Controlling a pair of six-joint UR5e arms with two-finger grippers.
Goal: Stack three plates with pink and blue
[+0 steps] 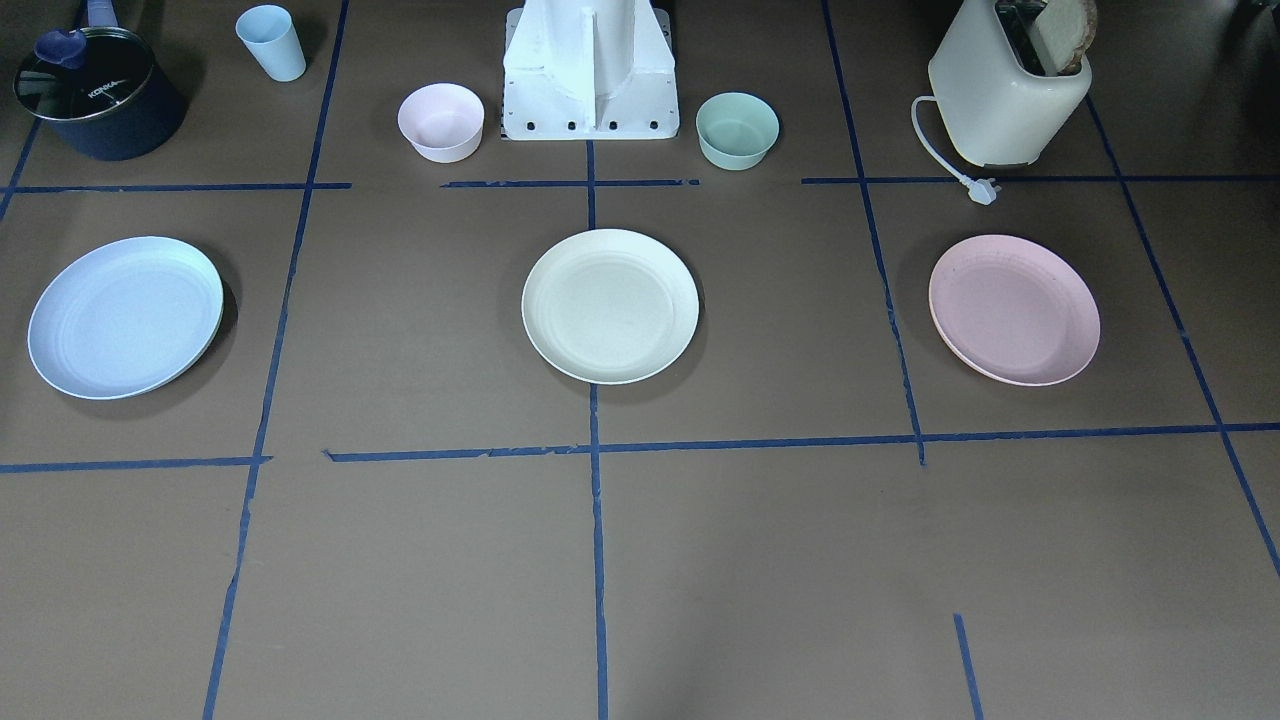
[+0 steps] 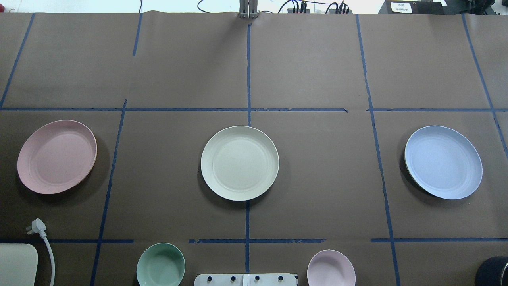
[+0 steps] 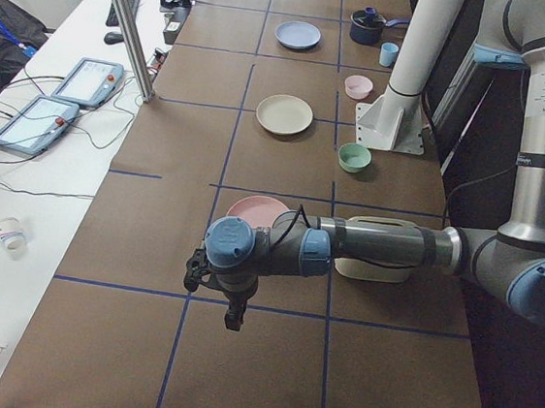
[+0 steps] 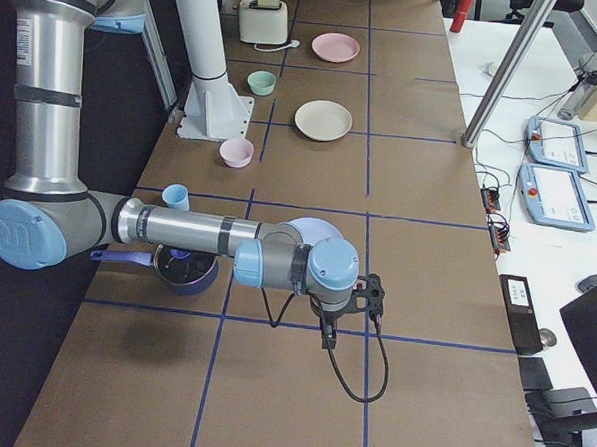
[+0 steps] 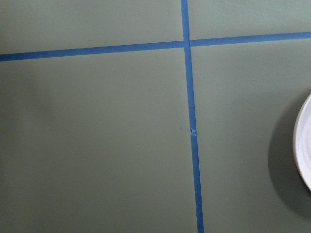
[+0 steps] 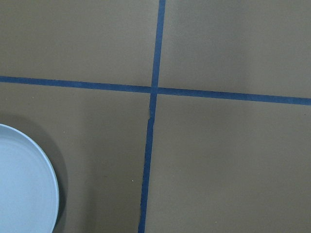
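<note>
Three plates lie apart in a row on the brown table. The pale pink plate (image 2: pixel 56 156) is on my left, the cream-white plate (image 2: pixel 239 163) in the middle, the pale blue plate (image 2: pixel 443 161) on my right. My left gripper (image 3: pixel 232 315) hangs past the pink plate (image 3: pixel 253 206), over the table's left part. My right gripper (image 4: pixel 326 335) hangs past the blue plate (image 4: pixel 316 227). Both grippers show only in the side views, and they are open. A plate rim (image 5: pixel 302 150) edges the left wrist view, and the blue plate (image 6: pixel 22 189) edges the right wrist view.
A mint-green bowl (image 2: pixel 160 265) and a small pink bowl (image 2: pixel 331 268) stand by the robot's base (image 2: pixel 245 279). A toaster (image 1: pixel 1008 85) with its plug (image 1: pixel 982 190), a dark pot (image 1: pixel 95 92) and a pale blue cup (image 1: pixel 271 42) stand along the robot's side.
</note>
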